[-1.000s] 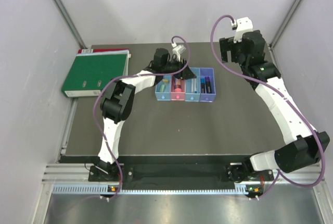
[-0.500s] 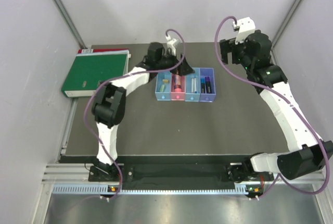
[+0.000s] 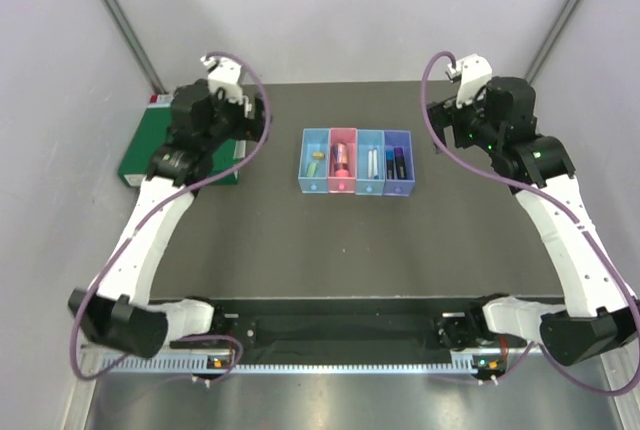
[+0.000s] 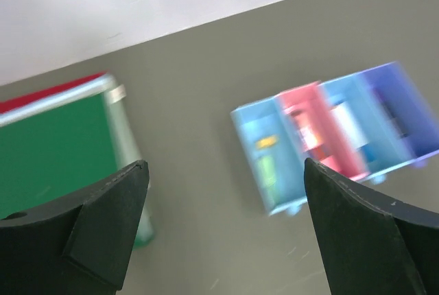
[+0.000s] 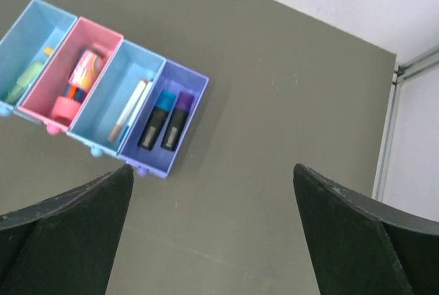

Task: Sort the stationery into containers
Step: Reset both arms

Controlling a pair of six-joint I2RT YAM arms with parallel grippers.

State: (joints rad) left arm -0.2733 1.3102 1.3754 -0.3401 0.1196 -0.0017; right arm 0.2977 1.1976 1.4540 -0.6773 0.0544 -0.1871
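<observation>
**A:** Where's the stationery (image 5: 134,110)?

**B:** All in the containers (image 3: 355,162), mid-bench (image 3: 350,250). White pens and black markers (image 5: 164,118) lie in the two bins on the right arm's side. I see no loose piece.

**A:** Tools?

**B:** Left tool (image 4: 224,171) is spread wide and empty, up by the green binder (image 3: 150,155). Right tool (image 5: 212,168) is likewise apart and empty. The row sits between them, neither clearly nearer. Each bin's long axis runs away from the arm bases. Sorting looks finished, I'd judge.
</observation>
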